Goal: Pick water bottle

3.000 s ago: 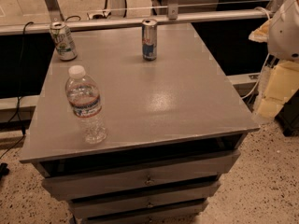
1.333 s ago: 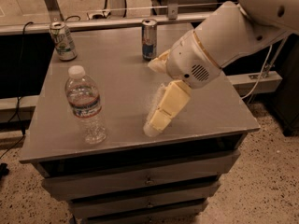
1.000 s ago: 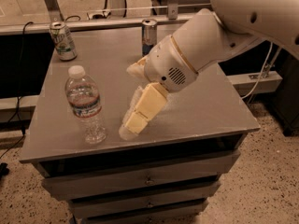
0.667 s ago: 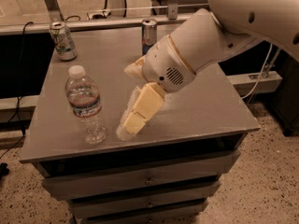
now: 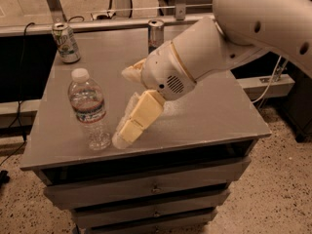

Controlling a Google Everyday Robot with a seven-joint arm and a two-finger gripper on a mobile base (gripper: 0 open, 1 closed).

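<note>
The water bottle is clear ribbed plastic with a white cap and a white, blue and red label band. It stands upright near the front left of the grey cabinet top. My gripper hangs from the big white arm just to the right of the bottle, at label height, pointing down and left. It is open and empty. One cream finger reaches down but stays well above the surface beside the bottle, and the other sits higher up behind it. The fingers do not touch the bottle.
A green-white soda can stands at the back left corner. A slim blue-silver can stands at the back middle, partly hidden by my arm. The top is on a drawer cabinet, with a rail and cables behind.
The arm came in from the right edge and swept left across the top. Over the last second the gripper edged a little closer to the bottle. The bottle and cans have not moved.
</note>
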